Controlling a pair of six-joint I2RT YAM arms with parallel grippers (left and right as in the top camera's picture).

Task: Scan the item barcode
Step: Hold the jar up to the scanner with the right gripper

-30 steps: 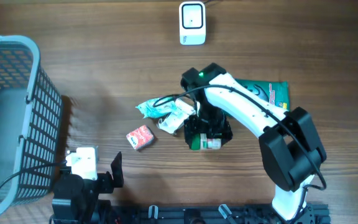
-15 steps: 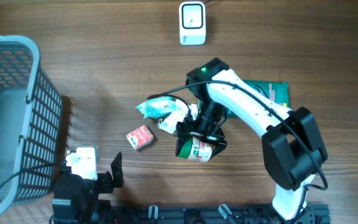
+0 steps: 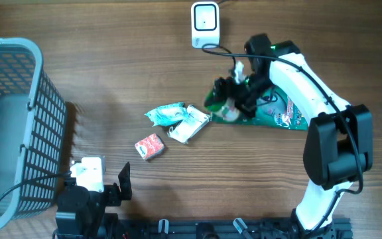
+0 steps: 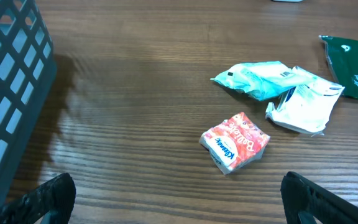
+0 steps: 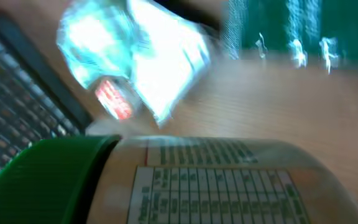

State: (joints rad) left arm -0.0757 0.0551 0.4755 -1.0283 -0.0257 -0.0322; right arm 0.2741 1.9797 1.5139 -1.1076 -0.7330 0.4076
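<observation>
- My right end effector (image 3: 231, 101) is clamped on the green-lidded jar (image 3: 217, 106), jaws wide around its body. The jar is held clear of the worktop (image 3: 111, 60) and lies on its side.
- One second ago I held the jar over the middle of the worktop. It now sits nearer the far edge, just short of the white scanner (image 3: 204, 25) and to its right.
- The right wrist view is blurred. The jar's printed label fills the lower part, with the lid to the left.
- The green pouch (image 3: 280, 114) lies under my right arm, partly covered.
- The teal packet (image 3: 166, 114), white packet (image 3: 191, 125) and red tissue pack (image 3: 150, 147) are unmoved mid-worktop.
- My left end effector (image 4: 176, 186) remains spread and empty at the front edge, beside the basket (image 3: 18, 50).
</observation>
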